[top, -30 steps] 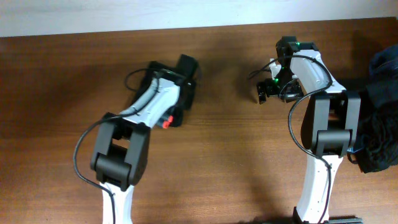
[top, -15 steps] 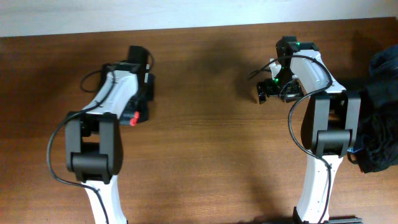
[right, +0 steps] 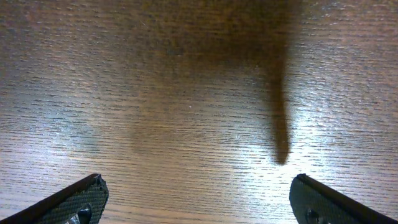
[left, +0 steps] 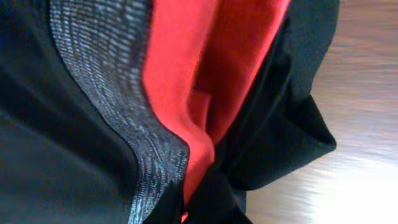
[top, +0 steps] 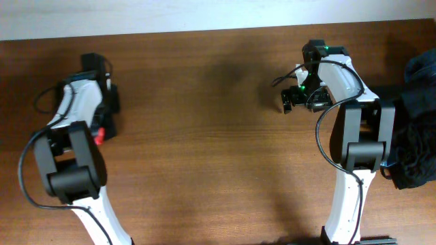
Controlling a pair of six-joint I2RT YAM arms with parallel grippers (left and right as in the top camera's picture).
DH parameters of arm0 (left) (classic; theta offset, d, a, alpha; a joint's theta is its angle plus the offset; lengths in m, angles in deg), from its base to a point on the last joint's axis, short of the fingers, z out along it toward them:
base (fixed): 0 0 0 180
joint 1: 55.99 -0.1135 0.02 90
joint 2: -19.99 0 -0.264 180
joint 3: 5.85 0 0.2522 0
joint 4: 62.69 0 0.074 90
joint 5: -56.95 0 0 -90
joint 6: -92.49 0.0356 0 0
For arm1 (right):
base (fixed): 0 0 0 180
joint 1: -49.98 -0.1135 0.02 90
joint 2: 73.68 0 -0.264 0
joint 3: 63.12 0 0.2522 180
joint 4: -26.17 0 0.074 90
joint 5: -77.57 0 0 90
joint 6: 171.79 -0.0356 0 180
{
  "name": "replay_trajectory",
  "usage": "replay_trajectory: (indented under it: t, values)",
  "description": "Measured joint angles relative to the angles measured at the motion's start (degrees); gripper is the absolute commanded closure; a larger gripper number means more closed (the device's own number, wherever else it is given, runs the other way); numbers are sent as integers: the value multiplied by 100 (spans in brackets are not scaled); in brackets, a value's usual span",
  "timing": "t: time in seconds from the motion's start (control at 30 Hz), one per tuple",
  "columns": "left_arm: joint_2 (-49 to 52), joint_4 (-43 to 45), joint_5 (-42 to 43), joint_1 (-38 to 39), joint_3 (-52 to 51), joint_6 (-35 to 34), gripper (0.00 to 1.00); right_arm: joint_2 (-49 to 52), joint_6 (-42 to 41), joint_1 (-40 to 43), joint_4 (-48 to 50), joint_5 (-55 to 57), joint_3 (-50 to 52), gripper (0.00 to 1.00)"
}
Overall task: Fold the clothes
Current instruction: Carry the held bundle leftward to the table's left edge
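Observation:
The black pants point(left: 74, 155) fill the left wrist view, with the grey waistband point(left: 118, 118) and red inner band point(left: 186, 81) bunched close to the camera. The left fingertips show at the bottom, closed on the fabric. In the overhead view my left gripper point(top: 102, 126) is at the far left of the table, with a bit of red fabric point(top: 100, 135) at its tip; it appears shut on the pants. My right gripper point(top: 289, 102) is open and empty over bare wood at the back right; its fingertips point(right: 81, 199) stand wide apart. A heap of dark garments point(top: 419, 129) lies at the right edge.
The brown wooden table point(top: 218, 156) spreads between the arms. A white wall strip point(top: 136, 17) runs along the back edge. The right arm's base stands next to the garment heap.
My left arm has swung from the table's middle to the far left, carrying the fabric with it. The right arm and the heap have not moved.

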Motion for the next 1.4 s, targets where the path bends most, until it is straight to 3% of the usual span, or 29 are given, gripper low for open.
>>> replay_trajectory:
  t: [0.17,0.53,1.0,1.4]
  values:
    - [7,374,-111,-507,-28,645,100,0,-4,0,0,0,0,1]
    - [13,1235,-136,-1462,-55,1235,100,0,-4,0,0,0,0,1]
    - [13,1952,363,-2409,-59,2312,96,0,-7,0,0,0,0,1]
    - [155,2264,791,-2889,-61,2608,96,0,-2,0,0,0,0,1]
